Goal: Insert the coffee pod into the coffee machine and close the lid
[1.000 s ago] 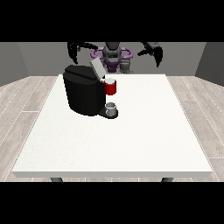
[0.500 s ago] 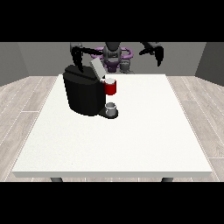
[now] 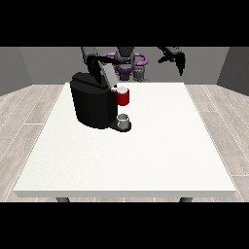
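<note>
- I see the black coffee machine [image 3: 93, 104] standing on the far left part of the white table [image 3: 146, 155]; its grey lid [image 3: 110, 76] is tilted up and open
- The red part at the machine's front [image 3: 123, 97] sits just under the lid's edge; I cannot tell whether the coffee pod is in it or which part is the pod
- A small grey cup [image 3: 124, 120] stands on the machine's base, below the red part
- The hand at the view's left [image 3: 96, 73] is right at the lid, over the machine's top; I cannot tell how its fingers lie
- The hand at the view's right [image 3: 179, 60] is raised in the air, well apart from the machine, holding nothing; its fingers hang down, relaxed
</note>
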